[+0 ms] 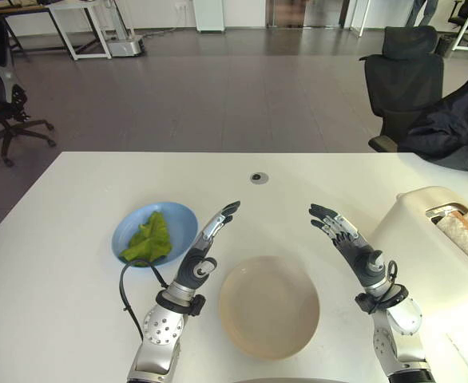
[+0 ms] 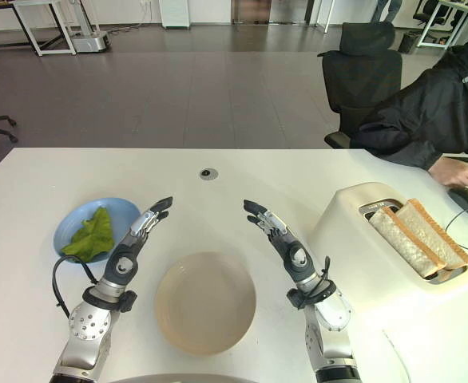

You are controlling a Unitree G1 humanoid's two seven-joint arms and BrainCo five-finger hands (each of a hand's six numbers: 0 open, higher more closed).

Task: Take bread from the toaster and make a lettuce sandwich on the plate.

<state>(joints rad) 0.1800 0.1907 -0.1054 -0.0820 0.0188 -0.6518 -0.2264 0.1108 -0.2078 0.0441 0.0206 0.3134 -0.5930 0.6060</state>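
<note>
Bright, even light falls from overhead on the white surface [image 1: 58, 239], which looks nearly washed out beside the pale toaster [image 2: 354, 231]. Shadows are faint and soft (a thin one hugs the cream plate [image 2: 206, 303]). The dark floor [image 1: 218, 96] carries a pale sheen toward the far wall.

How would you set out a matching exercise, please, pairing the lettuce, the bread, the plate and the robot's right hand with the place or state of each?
Things
1. lettuce
2. bread
3. plate
4. right hand

Place or state
A. open, held between plate and toaster
B. lying in the blue dish
C. empty
D. standing upright in the toaster

Pairs: 1-B, 2-D, 3-C, 4-A
</note>
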